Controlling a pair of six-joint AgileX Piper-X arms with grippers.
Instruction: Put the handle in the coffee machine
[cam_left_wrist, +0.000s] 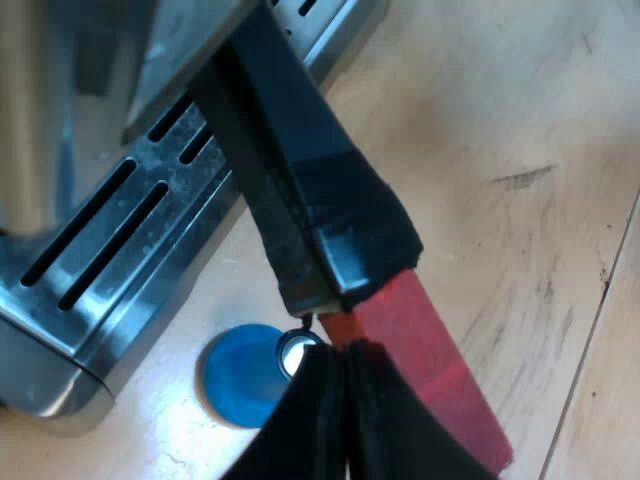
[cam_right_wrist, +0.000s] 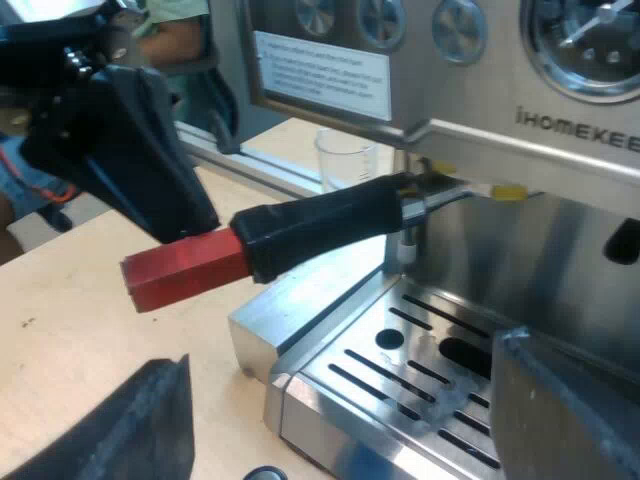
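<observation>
Left tool (cam_left_wrist: 338, 362), fingers together, against the handle's red end (cam_right_wrist: 180, 268) by the espresso machine (cam_right_wrist: 560, 230); right tool (cam_right_wrist: 340, 400) wide.

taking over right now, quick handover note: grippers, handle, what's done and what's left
Left gripper: at the red end of the handle; grip cannot be told.
Right gripper: open, empty, over the drip tray.
Holder: head up under the espresso machine front, handle sticking out.
Blue tamper: on the table by the tray.
Done: holder at the machine.
Left: probably check it is locked, then back off.
</observation>
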